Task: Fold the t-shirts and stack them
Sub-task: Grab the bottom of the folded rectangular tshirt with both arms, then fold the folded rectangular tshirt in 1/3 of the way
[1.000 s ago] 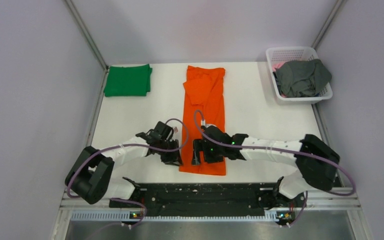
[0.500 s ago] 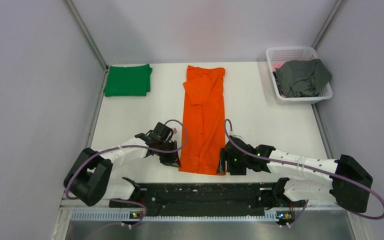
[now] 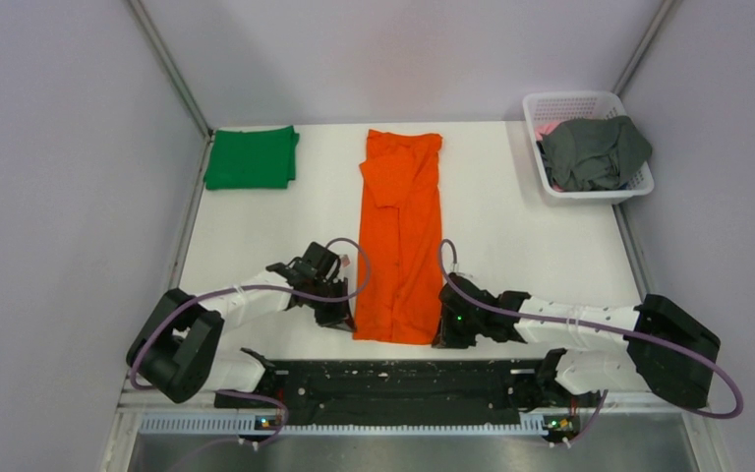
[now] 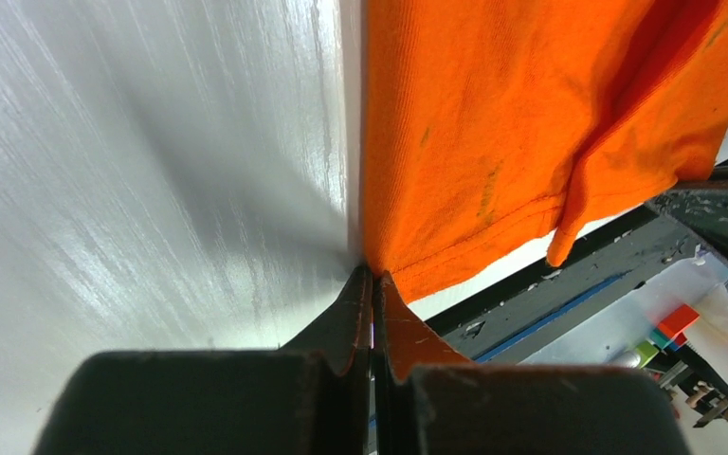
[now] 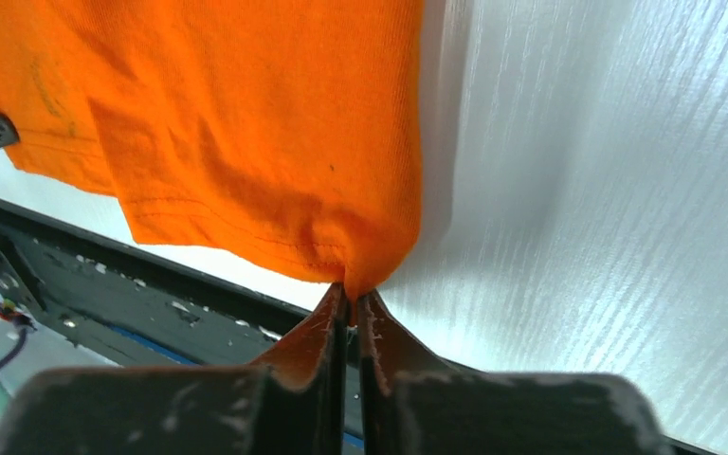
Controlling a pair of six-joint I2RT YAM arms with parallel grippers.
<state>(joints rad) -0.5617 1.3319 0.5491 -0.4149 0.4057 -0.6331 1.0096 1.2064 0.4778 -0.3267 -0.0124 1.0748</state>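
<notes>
The orange t-shirt (image 3: 401, 236) lies as a long narrow strip down the middle of the table, its sleeve folded in at the far end. My left gripper (image 3: 347, 317) is shut on its near left corner (image 4: 389, 265). At the near right corner (image 5: 365, 270), my right gripper (image 3: 442, 329) is shut on the hem. Both wrist views show the jaws pinching orange cloth at their tips. A folded green t-shirt (image 3: 252, 157) rests at the far left. The dark grey t-shirt (image 3: 595, 152) is bunched in the white basket (image 3: 551, 106).
The basket stands at the far right corner, with a bit of pink cloth (image 3: 548, 128) under the grey shirt. A black rail (image 3: 393, 379) with the arm bases runs along the near table edge. Grey walls close in the left and right sides.
My right arm swung from over the shirt's near end out to its right corner and shut on the hem. The left gripper closed on the left corner without moving away.
</notes>
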